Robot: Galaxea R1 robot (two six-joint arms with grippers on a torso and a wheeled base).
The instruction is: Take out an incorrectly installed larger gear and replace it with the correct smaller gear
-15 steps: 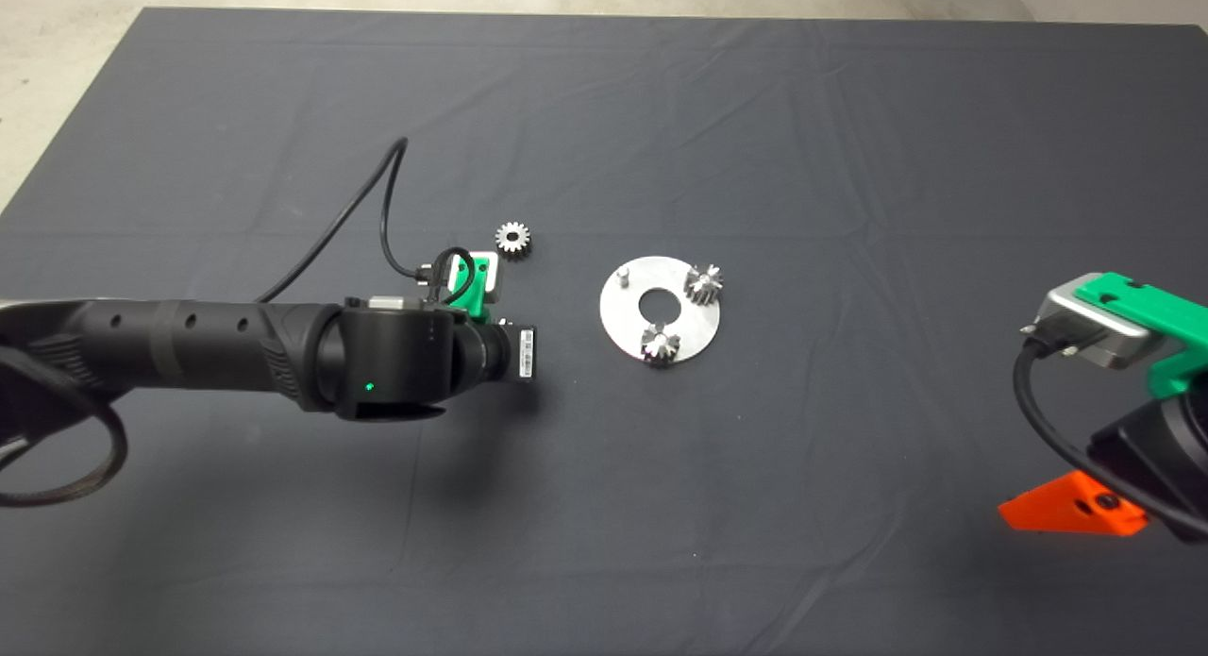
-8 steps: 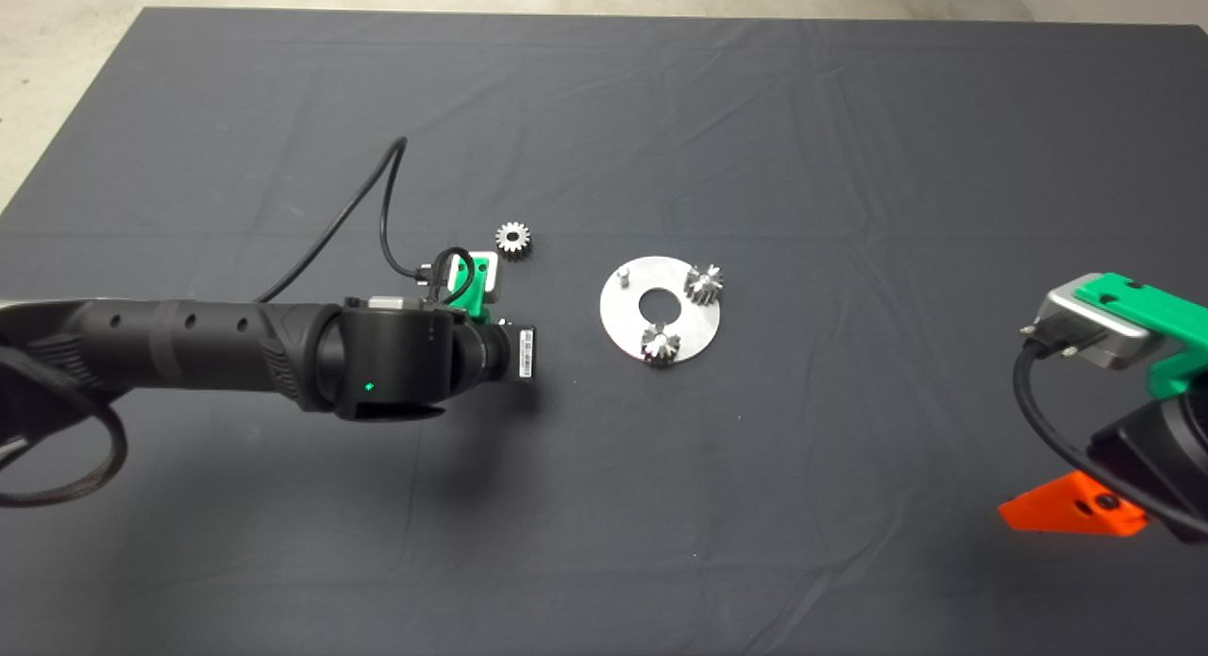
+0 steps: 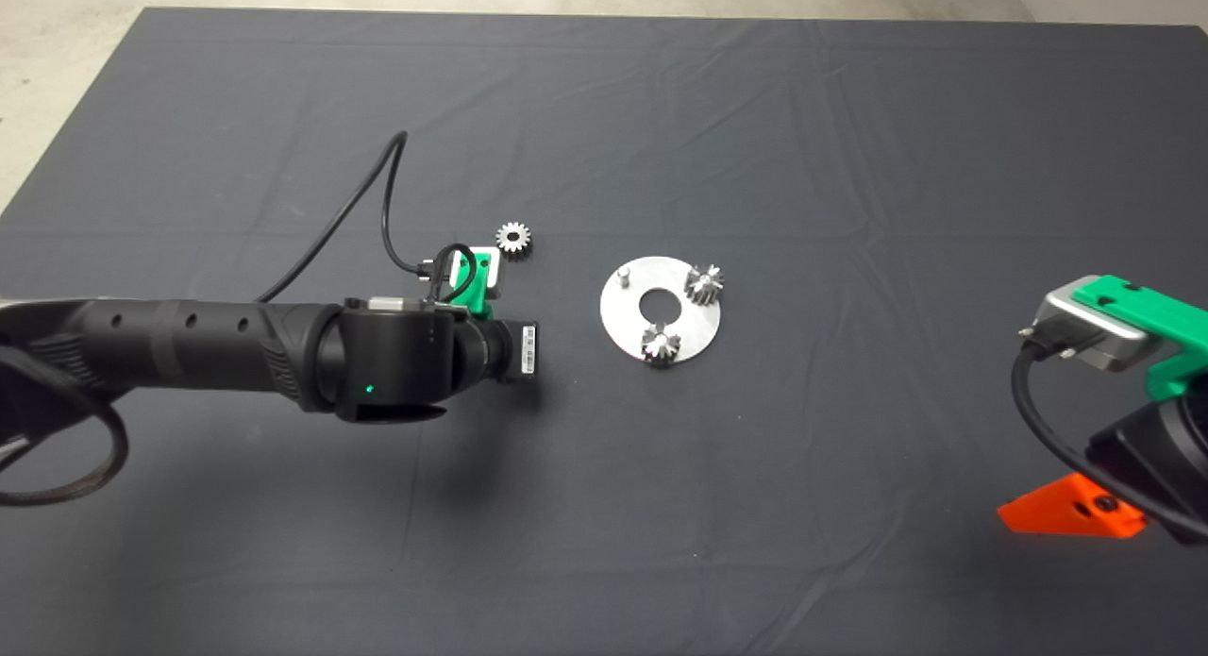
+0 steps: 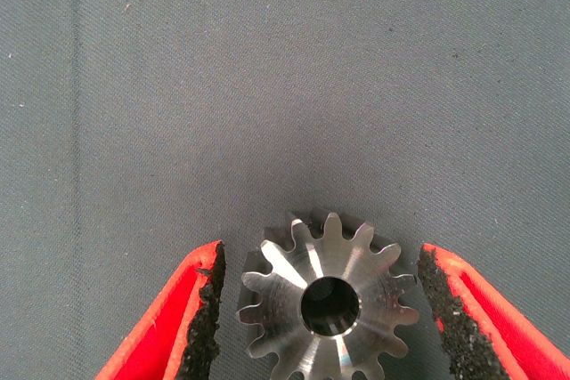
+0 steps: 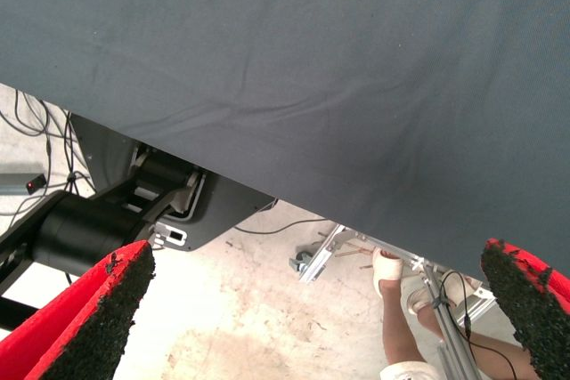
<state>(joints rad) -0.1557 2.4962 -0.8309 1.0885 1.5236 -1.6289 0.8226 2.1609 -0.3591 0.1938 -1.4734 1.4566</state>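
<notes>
Dark mat [image 3: 755, 505]: larger gear [image 4: 329, 309], shiny, pointed teeth, dark hole, lies untouched between spread left gripper [image 4: 321, 255]. One smaller gear [image 3: 513, 237] beyond it; two plate gears [image 3: 703, 283] on round plate [image 3: 618, 321]. Right gripper [image 5: 316, 255] parked right, agape.

Probably lab: matted table [image 3: 849, 118], floor cables [image 5: 22, 122].

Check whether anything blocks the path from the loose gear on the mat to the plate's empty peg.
Nothing visible does. Only bare mat lies between the smaller gear and the peg; the plate's two mounted gears sit beyond the peg.
</notes>
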